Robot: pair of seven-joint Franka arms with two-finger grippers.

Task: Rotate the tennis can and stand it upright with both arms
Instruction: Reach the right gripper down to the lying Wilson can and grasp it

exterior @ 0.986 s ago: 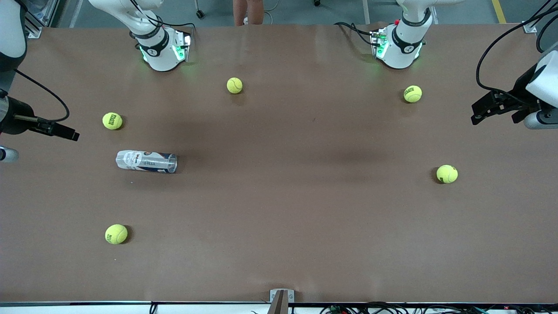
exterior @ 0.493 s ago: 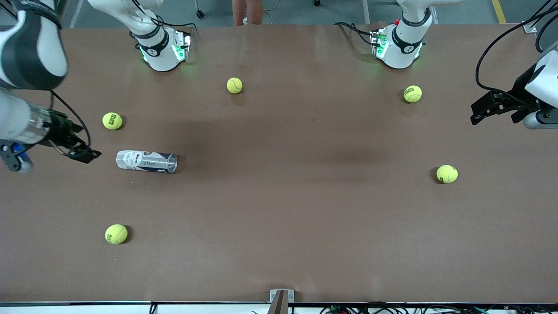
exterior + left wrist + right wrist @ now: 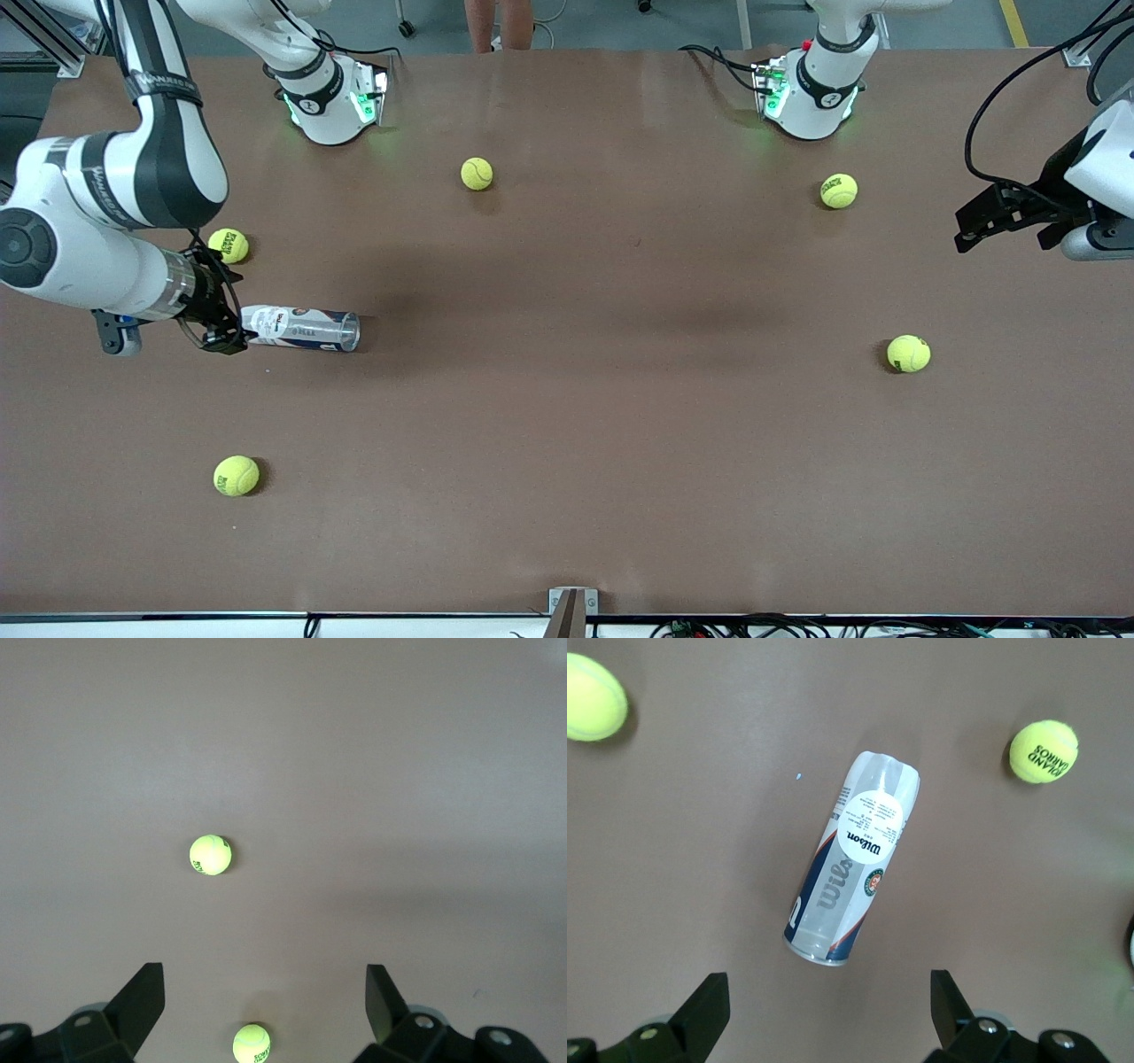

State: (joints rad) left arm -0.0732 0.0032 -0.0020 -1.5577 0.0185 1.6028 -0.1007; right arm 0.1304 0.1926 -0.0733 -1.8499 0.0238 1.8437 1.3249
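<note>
Tennis can [image 3: 299,328] lies flat on the table [image 3: 567,425], right gripper [image 3: 215,301] spread wide at its nine o'clock end; left gripper [image 3: 979,226] waits, wide open.

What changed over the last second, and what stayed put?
The right arm swung in from its end of the table, bringing the right gripper, open, over the closed end of the tennis can; nothing is grasped. The can lies on its side where it was, the five tennis balls have not moved, and the left gripper waits open.
</note>
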